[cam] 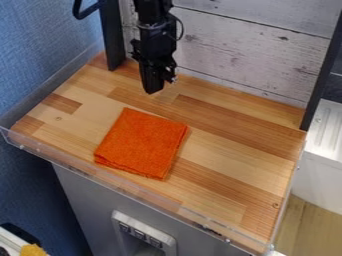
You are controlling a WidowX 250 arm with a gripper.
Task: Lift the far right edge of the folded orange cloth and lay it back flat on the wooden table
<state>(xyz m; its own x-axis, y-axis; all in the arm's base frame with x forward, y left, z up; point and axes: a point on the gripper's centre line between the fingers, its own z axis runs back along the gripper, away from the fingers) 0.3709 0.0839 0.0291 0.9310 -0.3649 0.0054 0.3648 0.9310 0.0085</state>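
At the far left stands a textured blue surface (pixel 37 60), with a small yellow thing (pixel 32 250) low down at its near end. A black cable (pixel 81 14) loops in from the far left, beside a black post (pixel 112 37) that rises at the table's far left corner.

Next comes the table (pixel 234 145), its top made of light and darker wood strips, with a clear raised strip (pixel 123 188) along its near edge. Left of the table's middle, an orange cloth (pixel 140 144) lies flat, folded into a rough square and turned at a slant. Its stacked layers show along the near edge, and its near left corner comes close to the clear strip.

The black end effector (pixel 153 86) hangs pointing down over the far part of the table, beyond the cloth and apart from it. Whether it is open or closed cannot be told from this angle. Below the table's near edge is a grey front (pixel 80 192) with a pale switch panel (pixel 142 231) set in it.

Behind the table stands a wall of whitewashed planks (pixel 247 55), reaching right to a second black post (pixel 322 70). At the far right are a white ridged surface (pixel 327 125) and, nearer, a pale wooden floor (pixel 304 225).
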